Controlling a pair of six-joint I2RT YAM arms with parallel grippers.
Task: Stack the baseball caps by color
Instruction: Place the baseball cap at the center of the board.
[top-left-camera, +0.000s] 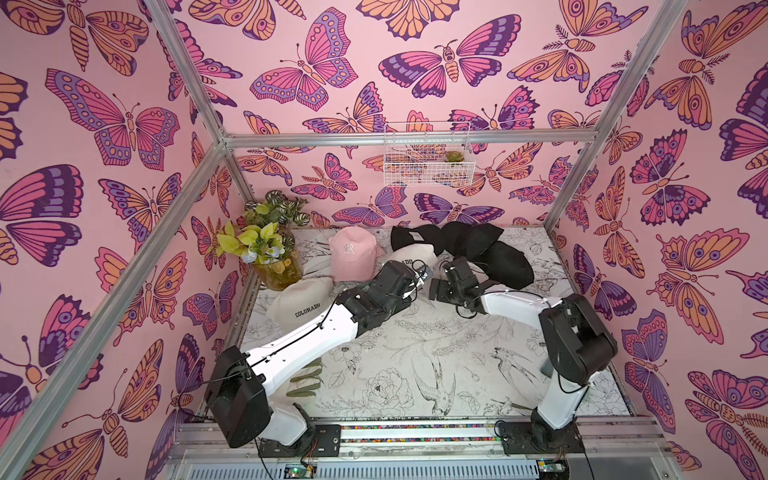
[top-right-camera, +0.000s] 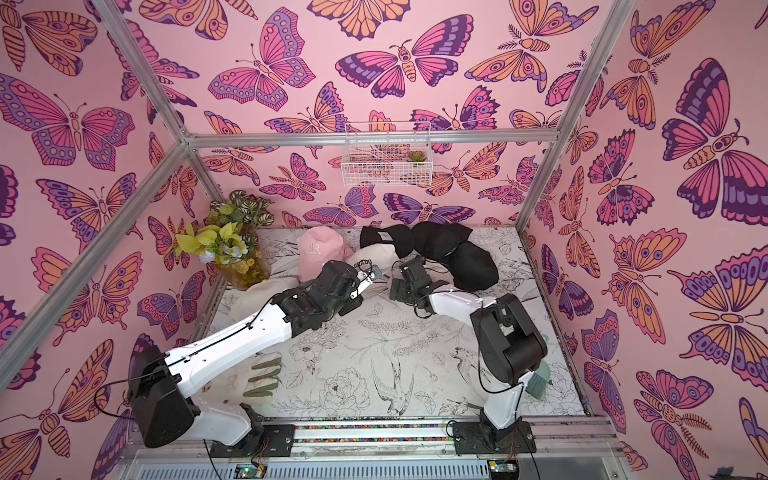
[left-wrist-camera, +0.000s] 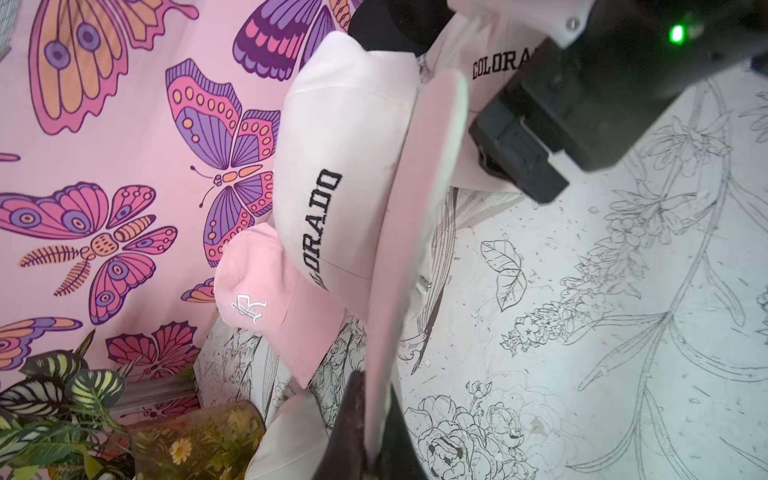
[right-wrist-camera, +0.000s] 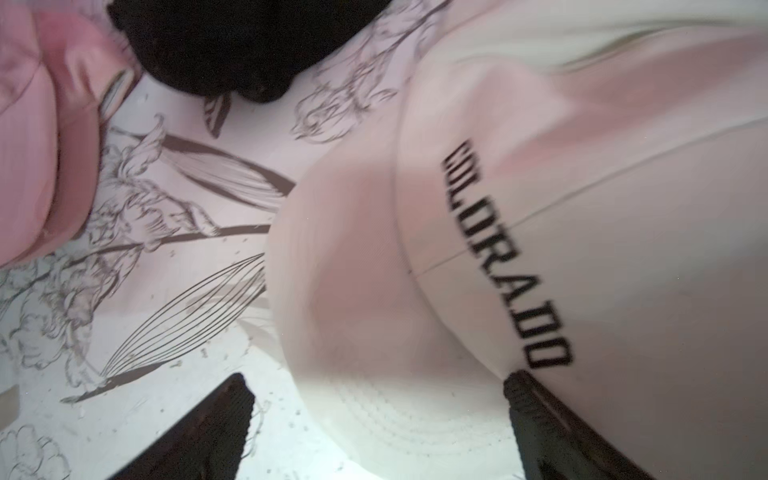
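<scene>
My left gripper (left-wrist-camera: 376, 419) is shut on the brim of a cream "COLORADO" cap (left-wrist-camera: 345, 166); in both top views it (top-left-camera: 422, 272) (top-right-camera: 372, 275) sits mid-table beside this cap (top-left-camera: 409, 254). My right gripper (right-wrist-camera: 380, 415) stands open, its fingers either side of the brim of a second cream cap (right-wrist-camera: 623, 249); from above it (top-left-camera: 451, 266) is beside the black caps. A third cream cap (top-left-camera: 301, 305) lies by the vase. A pink cap (top-left-camera: 353, 253) rests at the back. Three black caps (top-left-camera: 469, 243) cluster back right, one white-patched (top-left-camera: 411, 237).
A glass vase of plants (top-left-camera: 270, 249) fills the back left corner. A cream glove with green fingers (top-left-camera: 305, 380) lies under my left arm. A green brush (top-right-camera: 540, 380) lies behind my right arm. A wire basket (top-left-camera: 428, 153) hangs on the back wall.
</scene>
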